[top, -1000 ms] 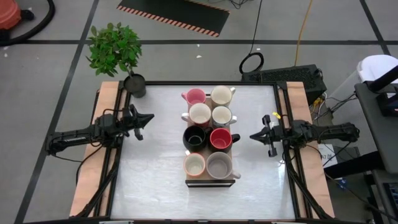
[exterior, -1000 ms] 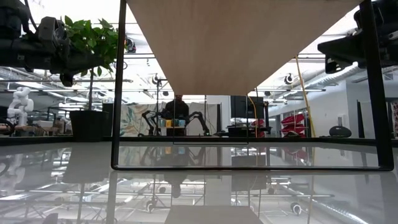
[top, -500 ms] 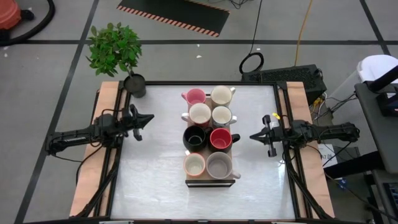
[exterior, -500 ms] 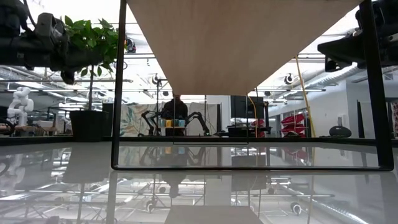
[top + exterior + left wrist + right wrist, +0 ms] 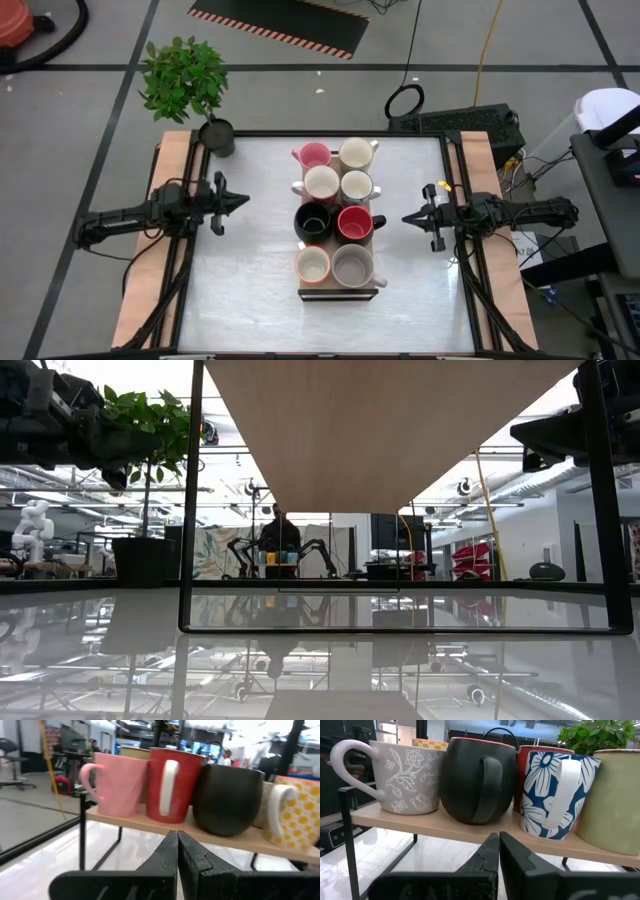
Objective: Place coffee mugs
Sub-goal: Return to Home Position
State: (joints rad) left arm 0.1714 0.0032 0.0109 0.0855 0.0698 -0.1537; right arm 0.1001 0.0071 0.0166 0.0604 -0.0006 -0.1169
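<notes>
Coffee mugs (image 5: pixel 333 210): eight, all up on the wooden shelf (image 5: pixel 340 292) at the middle of the table (image 5: pixel 250 300), in two files of four. Placing judged done, bar the retreat to rest.

Left gripper (image 5: pixel 240 200): hangs off the shelf's left flank, well apart from it, nose aimed straight at the mugs. Jaws pressed together on nothing, plain in the left wrist view. Faces a pink mug (image 5: pixel 117 782), a red mug (image 5: pixel 172 787), a black mug (image 5: pixel 227 800) and a yellow-dotted mug (image 5: pixel 295 810), side by side along the shelf edge.

Right gripper (image 5: pixel 405 218): mirrors it on the other flank but nearer the shelf, close to the handle of the red-lined mug (image 5: pixel 354 222). Jaws likewise closed up and empty.

Shelf's long axis: runs front to back, square across both arms' reach. Puts the mugs dead ahead of both noses. Safe way home judged to be straight back and outward, with most care on the closer, right side.
</notes>
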